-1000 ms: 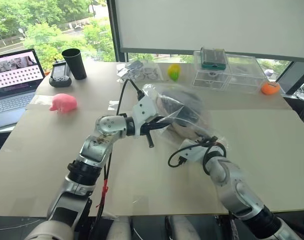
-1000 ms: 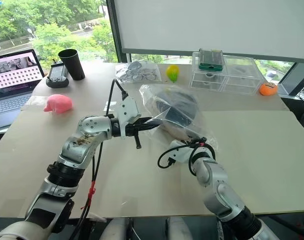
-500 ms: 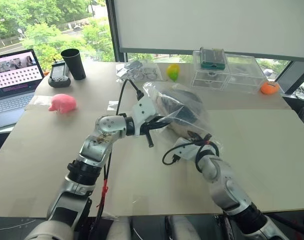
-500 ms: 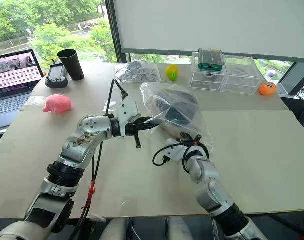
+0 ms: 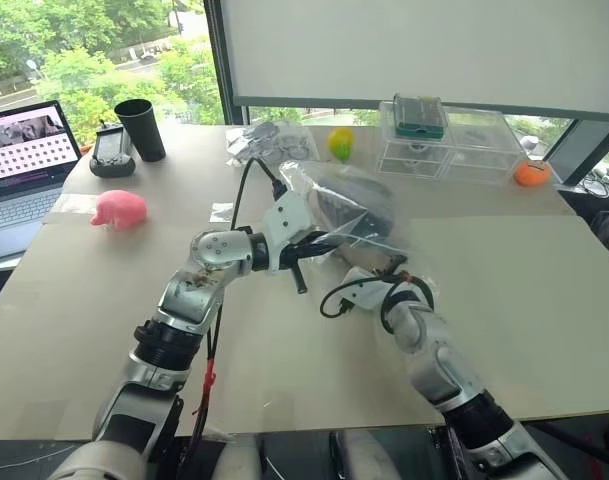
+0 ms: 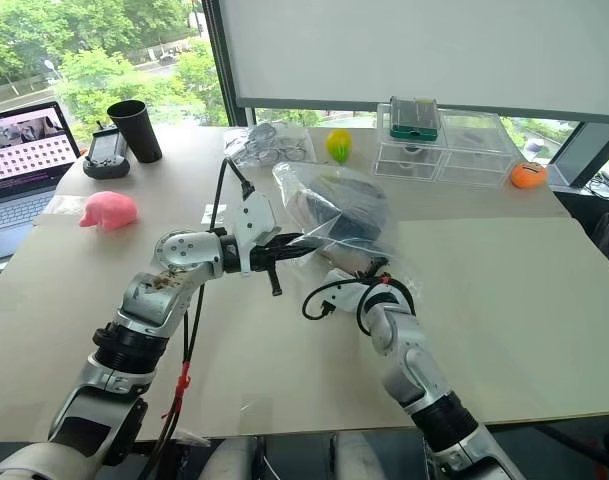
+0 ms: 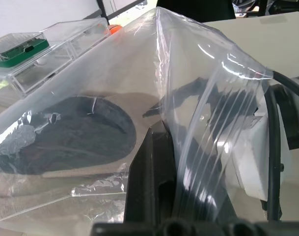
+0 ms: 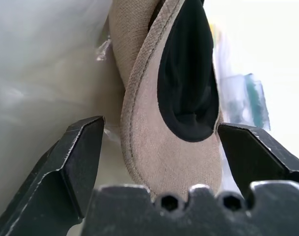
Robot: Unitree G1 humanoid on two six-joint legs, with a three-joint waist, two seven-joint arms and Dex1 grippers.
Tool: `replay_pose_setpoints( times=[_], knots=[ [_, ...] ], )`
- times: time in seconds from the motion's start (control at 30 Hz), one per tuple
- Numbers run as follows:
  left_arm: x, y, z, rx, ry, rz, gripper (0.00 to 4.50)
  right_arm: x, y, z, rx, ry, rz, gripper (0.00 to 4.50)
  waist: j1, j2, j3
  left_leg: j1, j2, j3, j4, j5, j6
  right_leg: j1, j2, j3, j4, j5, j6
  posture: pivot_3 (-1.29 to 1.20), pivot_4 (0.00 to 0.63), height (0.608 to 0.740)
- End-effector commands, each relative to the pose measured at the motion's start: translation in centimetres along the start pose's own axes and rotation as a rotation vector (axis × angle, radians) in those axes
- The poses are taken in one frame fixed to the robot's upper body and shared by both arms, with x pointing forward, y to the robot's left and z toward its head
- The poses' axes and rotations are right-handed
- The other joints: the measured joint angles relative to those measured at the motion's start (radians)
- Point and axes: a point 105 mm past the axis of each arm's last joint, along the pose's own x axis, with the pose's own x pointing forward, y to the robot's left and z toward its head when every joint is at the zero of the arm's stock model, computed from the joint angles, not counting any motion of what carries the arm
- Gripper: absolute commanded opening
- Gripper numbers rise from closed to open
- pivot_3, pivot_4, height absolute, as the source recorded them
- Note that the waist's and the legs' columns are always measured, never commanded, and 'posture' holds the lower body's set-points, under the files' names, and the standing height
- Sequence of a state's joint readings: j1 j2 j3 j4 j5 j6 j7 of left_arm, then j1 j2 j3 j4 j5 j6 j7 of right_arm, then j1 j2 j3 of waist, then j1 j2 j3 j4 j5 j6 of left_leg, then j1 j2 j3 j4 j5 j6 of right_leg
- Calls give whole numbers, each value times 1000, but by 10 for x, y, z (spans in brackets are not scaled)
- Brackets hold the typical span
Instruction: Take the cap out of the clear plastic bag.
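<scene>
No brand or label is legible anywhere; the only writing-like thing is a grid of small dark marks on the open laptop screen [image 5: 26, 140] at ten o'clock, too small to read.

The large crinkly clear plastic bag [image 5: 369, 205] sits just past the middle of the pale tan table [image 5: 544, 300], lifted at its near edge. Inside it lies the round beige fabric cap with a dark lining [image 6: 339, 205].

The left gripper [image 5: 319, 243] has its black fingers pressed together on the bag's film, holding the edge up. Its wrist view shows what the head views do not: a pleat of film pinched against a finger [image 7: 154, 172], and the cap's dark hollow behind the plastic.

The right gripper [image 5: 376, 268] is at the bag's mouth, at about five o'clock from the cap. Its wrist view shows the fingers [image 8: 80, 157] spread wide, the cap's beige rim and black lining between them; whether they touch the cloth I cannot tell.

Farther off: a pink pig toy [image 5: 118, 210] at nine o'clock, a black cup [image 5: 144, 128] at eleven, a small clear bag with eyeglasses [image 5: 269, 140] and a yellow-green toy [image 5: 339, 143] at twelve, rigid clear boxes [image 5: 444, 145] with a green item on top, and an orange ball [image 5: 530, 173] at two.
</scene>
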State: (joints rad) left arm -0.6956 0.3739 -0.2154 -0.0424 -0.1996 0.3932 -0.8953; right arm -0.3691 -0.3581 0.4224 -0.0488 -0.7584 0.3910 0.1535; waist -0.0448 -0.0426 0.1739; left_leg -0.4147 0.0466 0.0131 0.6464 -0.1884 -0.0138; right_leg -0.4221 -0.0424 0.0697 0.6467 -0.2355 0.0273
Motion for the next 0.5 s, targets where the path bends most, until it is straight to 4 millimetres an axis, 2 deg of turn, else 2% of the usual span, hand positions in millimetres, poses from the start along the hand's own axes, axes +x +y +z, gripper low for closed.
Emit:
replay_pose_setpoints(
  times=[0.03,0.07,0.17,0.5],
  knots=[
    [-1,2,15,34,-39,4,0,8,5,0,9,5,-8,4460,-2,0,0,0,0,0,0,0,0,0,0,0,0,0,0,0,150,740],
    [-1,2,15,34,-39,5,0,9,6,-1,14,10,-10,4460,-1,0,0,1,0,0,0,0,0,0,0,0,1,0,0,0,150,740],
    [-1,2,14,33,-38,9,0,11,5,-2,25,8,-17,3792,0,0,0,1,0,0,0,0,0,0,0,0,0,0,0,0,150,740],
    [-3,1,13,29,-35,16,0,11,9,2,38,-8,4,443,-3,0,0,0,0,0,0,0,0,0,0,0,0,0,-1,0,150,740]
  ],
)
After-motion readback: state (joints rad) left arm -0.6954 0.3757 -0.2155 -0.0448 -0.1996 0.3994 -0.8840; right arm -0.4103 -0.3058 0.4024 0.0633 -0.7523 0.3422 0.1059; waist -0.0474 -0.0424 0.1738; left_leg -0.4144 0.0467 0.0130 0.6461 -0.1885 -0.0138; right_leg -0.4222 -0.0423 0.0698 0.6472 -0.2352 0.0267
